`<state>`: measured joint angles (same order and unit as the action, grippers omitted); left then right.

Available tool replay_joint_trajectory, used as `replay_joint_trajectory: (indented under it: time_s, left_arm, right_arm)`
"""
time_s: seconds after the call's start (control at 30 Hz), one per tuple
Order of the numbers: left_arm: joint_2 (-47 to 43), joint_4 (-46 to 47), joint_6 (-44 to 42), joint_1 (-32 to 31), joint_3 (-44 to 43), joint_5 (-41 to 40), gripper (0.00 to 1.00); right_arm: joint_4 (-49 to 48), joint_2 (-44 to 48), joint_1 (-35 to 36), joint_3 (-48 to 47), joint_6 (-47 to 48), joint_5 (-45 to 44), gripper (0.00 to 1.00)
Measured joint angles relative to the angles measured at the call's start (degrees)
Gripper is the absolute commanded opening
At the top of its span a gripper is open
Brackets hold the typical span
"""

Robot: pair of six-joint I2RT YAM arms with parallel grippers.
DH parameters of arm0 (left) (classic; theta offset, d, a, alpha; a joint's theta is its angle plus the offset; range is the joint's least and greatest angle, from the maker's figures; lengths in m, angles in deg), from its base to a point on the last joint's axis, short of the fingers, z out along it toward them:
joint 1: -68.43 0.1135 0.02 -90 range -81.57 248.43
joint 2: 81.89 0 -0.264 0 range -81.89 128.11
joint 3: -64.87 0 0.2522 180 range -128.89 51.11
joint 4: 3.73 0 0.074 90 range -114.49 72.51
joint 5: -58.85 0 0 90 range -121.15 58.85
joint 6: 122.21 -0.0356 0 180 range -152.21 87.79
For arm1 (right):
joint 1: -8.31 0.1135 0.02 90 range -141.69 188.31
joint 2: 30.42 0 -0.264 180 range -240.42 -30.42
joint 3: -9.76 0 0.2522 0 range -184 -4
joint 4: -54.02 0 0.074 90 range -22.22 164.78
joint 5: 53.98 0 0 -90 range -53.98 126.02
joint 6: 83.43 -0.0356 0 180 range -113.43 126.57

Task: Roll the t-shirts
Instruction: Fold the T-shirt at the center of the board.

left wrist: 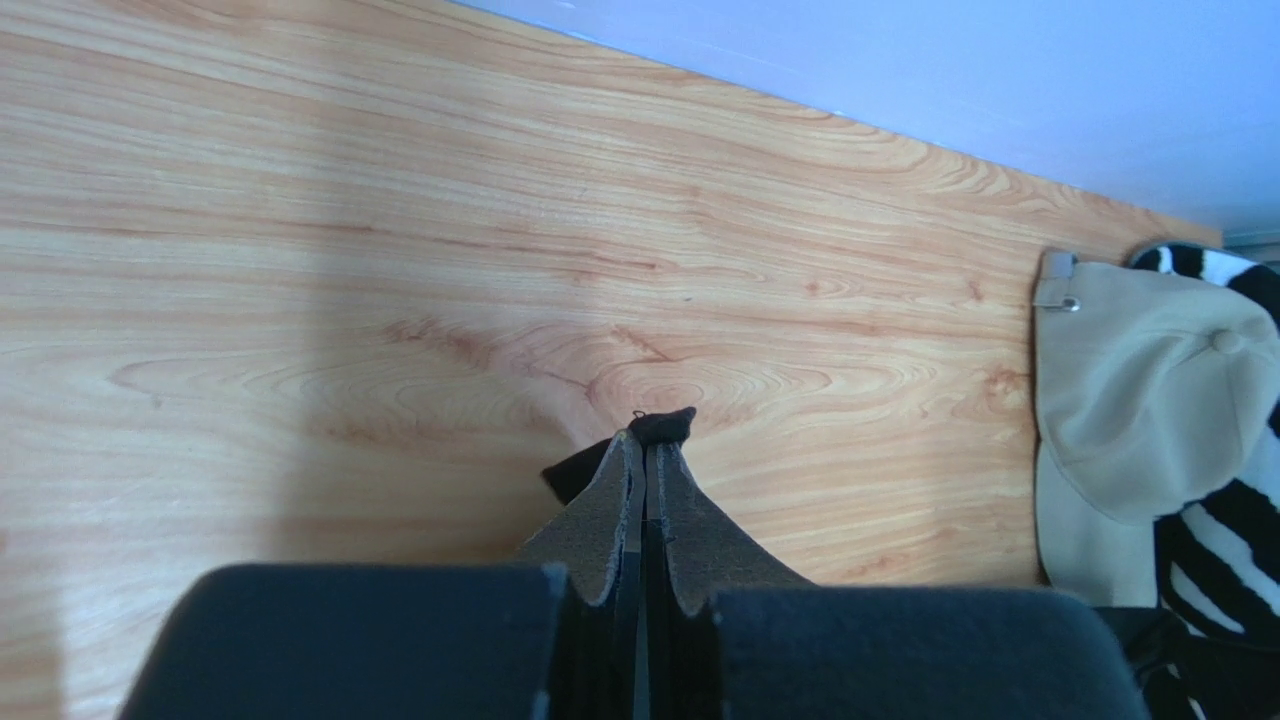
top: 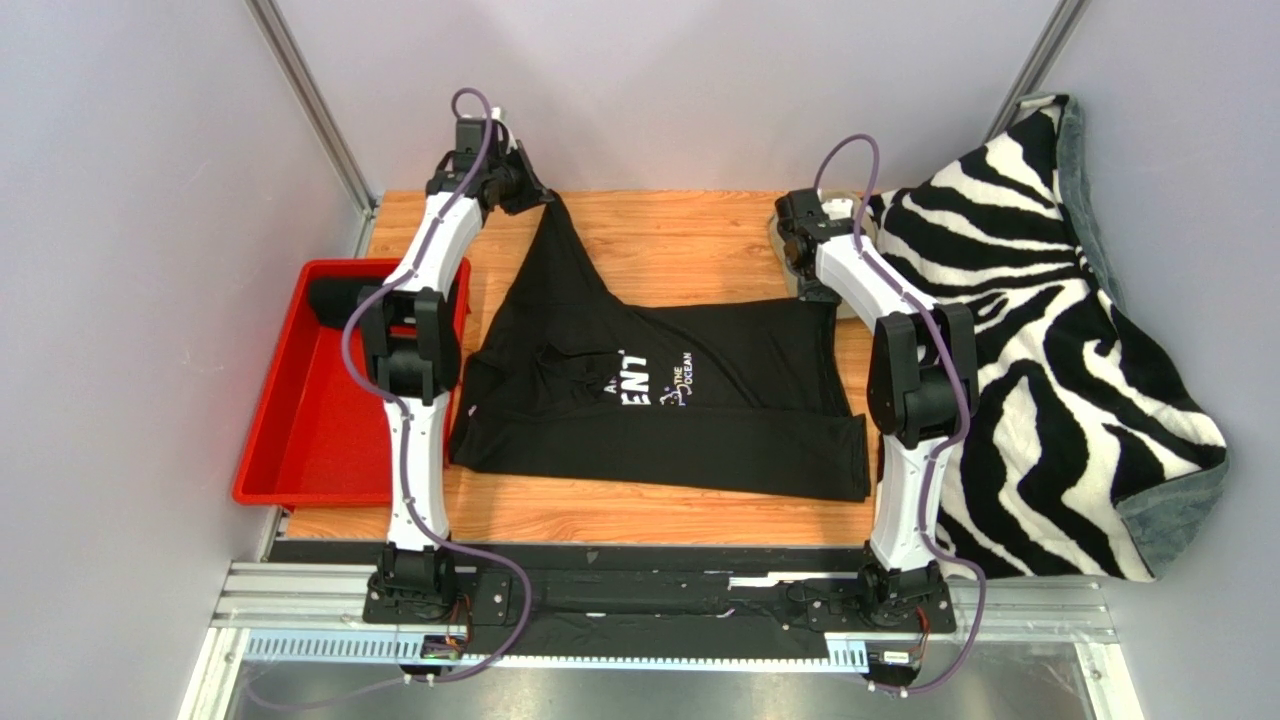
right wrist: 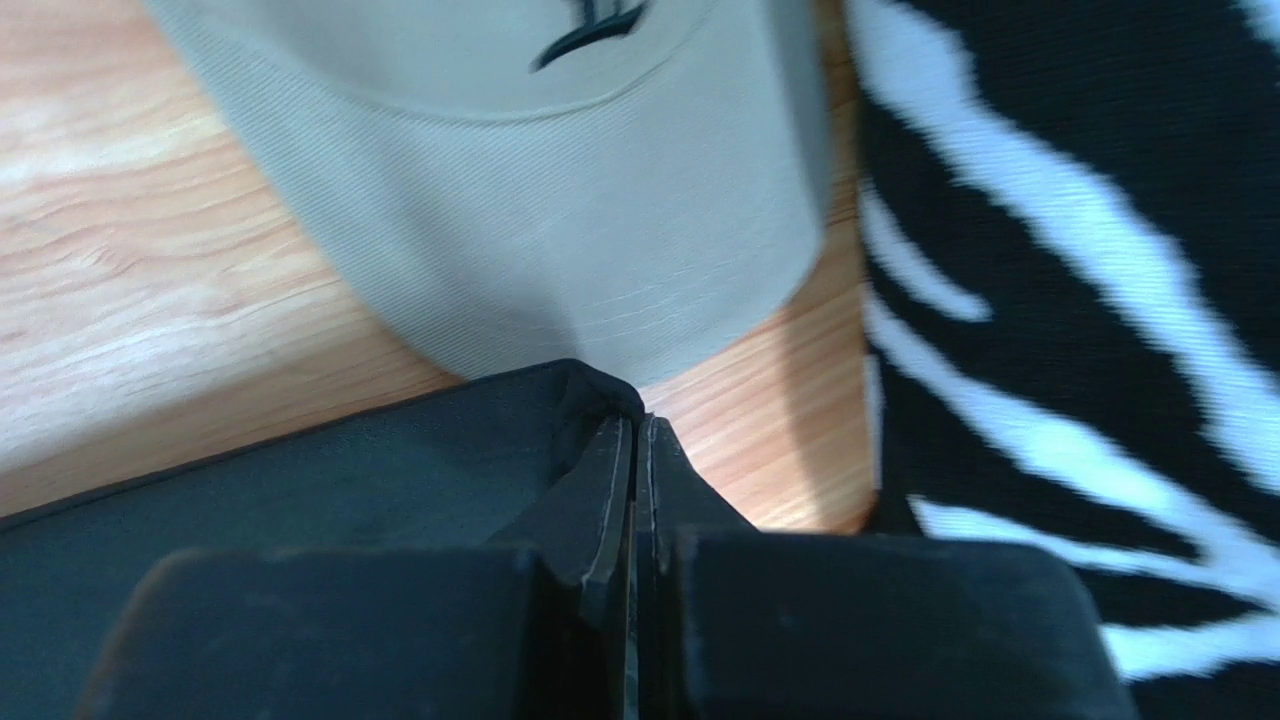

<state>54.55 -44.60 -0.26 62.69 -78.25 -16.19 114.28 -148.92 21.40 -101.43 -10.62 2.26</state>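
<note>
A black t-shirt [top: 661, 398] with white lettering lies spread across the wooden table [top: 676, 248]. One corner is pulled out to the far left into a taut point. My left gripper [left wrist: 646, 446] is shut on that corner [left wrist: 663, 425] at the back left of the table [top: 519, 183]; a tuft of black cloth pokes out past the fingertips. My right gripper [right wrist: 640, 431] is shut on another edge of the t-shirt [right wrist: 376, 480] at the back right. Cloth bunches at its tips, just short of a beige cap.
The beige cap [right wrist: 511, 195] lies at the back right [left wrist: 1150, 405], against a zebra-striped cushion [top: 1052, 345] that overhangs the table's right side. A red tray [top: 323, 405] left of the table holds a dark rolled item [top: 334, 300]. Grey walls close in behind.
</note>
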Motion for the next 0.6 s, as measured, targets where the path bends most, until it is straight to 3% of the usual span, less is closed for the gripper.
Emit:
replay_joint_trajectory:
  time_s: [0.27, 0.6]
  left_arm:
    - [-7.5, -1.0, -0.3, 0.3, 6.4, -0.3, 0.00]
    - [-13.6, -2.3, -0.1, 0.3, 15.1, 1.3, 0.00]
  right_arm:
    - [-0.1, 0.8, -0.8, 0.0, 3.5, -2.4, 0.00]
    - [-0.4, 3.3, -2.5, 3.1, 4.0, 0.7, 0.00]
